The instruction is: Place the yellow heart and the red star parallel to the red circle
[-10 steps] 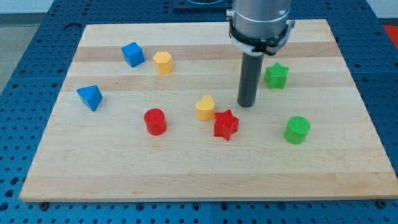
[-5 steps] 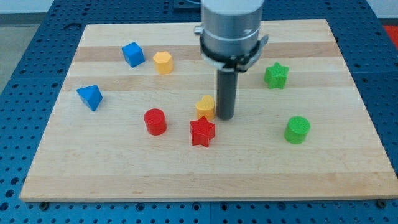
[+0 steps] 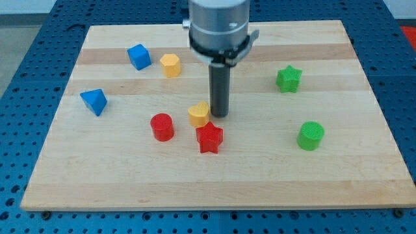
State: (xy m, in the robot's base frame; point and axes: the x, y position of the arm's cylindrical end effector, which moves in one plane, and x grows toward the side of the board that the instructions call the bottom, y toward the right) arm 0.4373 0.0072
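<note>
The yellow heart point(image 3: 199, 114) lies near the board's middle, with the red star point(image 3: 209, 138) just below and right of it. The red circle, a short cylinder point(image 3: 162, 127), stands to their left, a small gap from the heart. My tip point(image 3: 219, 115) rests on the board right against the heart's right side, just above the red star.
A blue cube point(image 3: 138, 56) and a yellow hexagonal block point(image 3: 170, 65) sit at the upper left, a blue triangular block point(image 3: 94, 101) at the left. A green star point(image 3: 288, 78) and a green cylinder point(image 3: 311, 136) are on the right. The wooden board point(image 3: 364, 182) lies on a blue perforated table.
My tip has swept left across the board's middle. It pushed the red star left and down, then the yellow heart left toward the red circle.
</note>
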